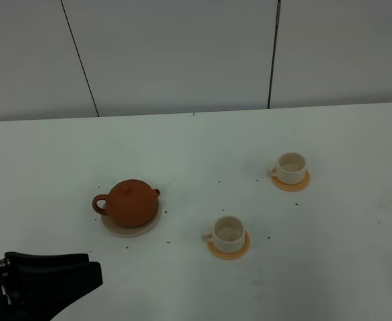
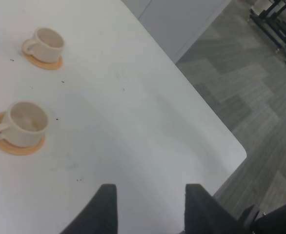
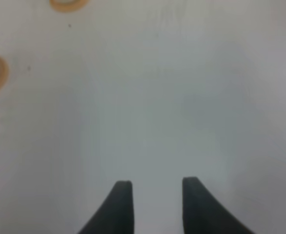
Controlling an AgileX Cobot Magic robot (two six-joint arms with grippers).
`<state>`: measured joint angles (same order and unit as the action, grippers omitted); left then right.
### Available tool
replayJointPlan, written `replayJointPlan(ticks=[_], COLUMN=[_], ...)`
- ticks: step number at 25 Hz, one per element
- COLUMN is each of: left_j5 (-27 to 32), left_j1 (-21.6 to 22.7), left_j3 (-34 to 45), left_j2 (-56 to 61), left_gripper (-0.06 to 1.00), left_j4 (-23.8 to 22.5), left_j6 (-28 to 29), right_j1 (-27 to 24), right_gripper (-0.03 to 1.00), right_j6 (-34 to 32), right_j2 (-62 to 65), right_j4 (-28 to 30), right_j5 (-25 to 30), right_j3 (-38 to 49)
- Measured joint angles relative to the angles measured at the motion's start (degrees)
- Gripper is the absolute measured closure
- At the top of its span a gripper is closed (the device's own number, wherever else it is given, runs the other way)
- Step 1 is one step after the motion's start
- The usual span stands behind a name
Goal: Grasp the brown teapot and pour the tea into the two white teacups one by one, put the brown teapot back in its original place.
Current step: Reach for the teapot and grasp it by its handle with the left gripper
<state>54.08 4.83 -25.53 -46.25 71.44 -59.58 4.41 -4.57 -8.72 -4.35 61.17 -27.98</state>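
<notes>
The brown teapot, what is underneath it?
The brown teapot stands on a flat pale beige saucer; only the saucer's rim shows around it. The saucer's middle is covered by the pot.

Terracotta, cream and orange on white

The teapot [image 1: 132, 202] is terracotta brown, its saucer [image 1: 130, 232] pale beige. The near cup [image 1: 228, 231] and far cup [image 1: 291, 167] are off-white, the coasters [image 1: 231, 253] [image 1: 293, 186] under them orange. The table [image 1: 330, 254] is white, sprinkled with tiny dark specks. The wall [image 1: 182, 53] is pale grey with thin dark seams. The floor [image 2: 240, 83] is grey, lighter and darker tiles in a zigzag. The left gripper [image 2: 150, 209] and right gripper [image 3: 155, 204] are black
</notes>
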Motion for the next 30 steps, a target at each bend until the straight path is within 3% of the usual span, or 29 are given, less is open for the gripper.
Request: replayJointPlan(ticks=[30], left_j5=[-0.3], left_j1=[0.0], left_j3=[0.0], left_j2=[0.0], left_gripper=[0.55], left_j4=[0.0], left_j6=[-1.7], right_j1=[0.4], right_gripper=[0.73], right_j6=[0.2], right_j2=[9.1], right_j4=[0.0], right_j5=[0.0], right_j3=[0.2])
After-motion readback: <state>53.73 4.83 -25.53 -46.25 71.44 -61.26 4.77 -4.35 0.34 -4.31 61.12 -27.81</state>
